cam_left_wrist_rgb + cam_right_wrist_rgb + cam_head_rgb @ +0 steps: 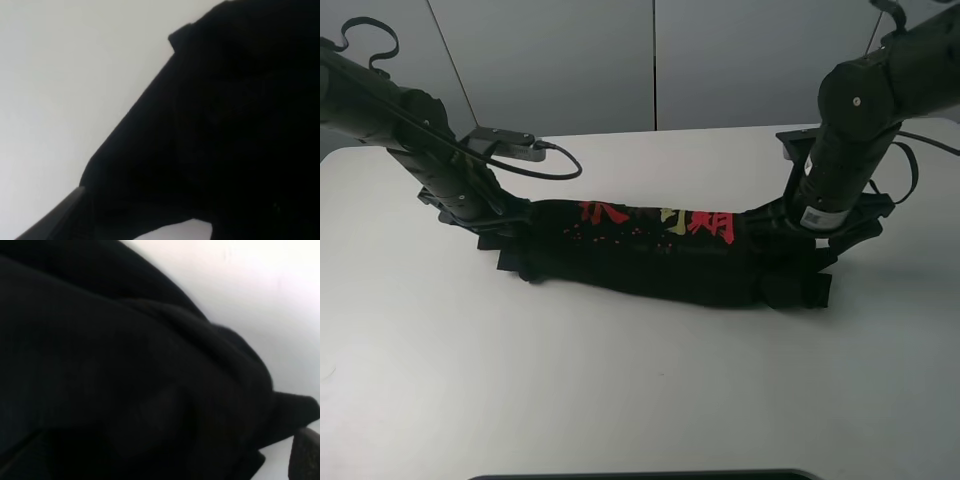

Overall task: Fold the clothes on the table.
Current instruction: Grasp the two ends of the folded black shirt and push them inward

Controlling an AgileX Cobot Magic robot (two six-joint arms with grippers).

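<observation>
The black T-shirt (650, 262) lies across the middle of the white table (620, 390) as a long bunched strip, with red and yellow characters (660, 222) along its far edge. My left gripper (505, 232) is at the strip's left end and my right gripper (788, 245) at its right end. The cloth lies slack between them. Black cloth covers most of the left wrist view (225, 125) and the right wrist view (125, 365). One finger (55, 217) shows in the left wrist view and one finger (306, 452) in the right.
Grey wall panels (650, 60) stand behind the table's far edge. A cable (545, 165) loops off the left arm. A dark strip (640, 474) shows at the table's front edge. Bare white table shows in front of the shirt.
</observation>
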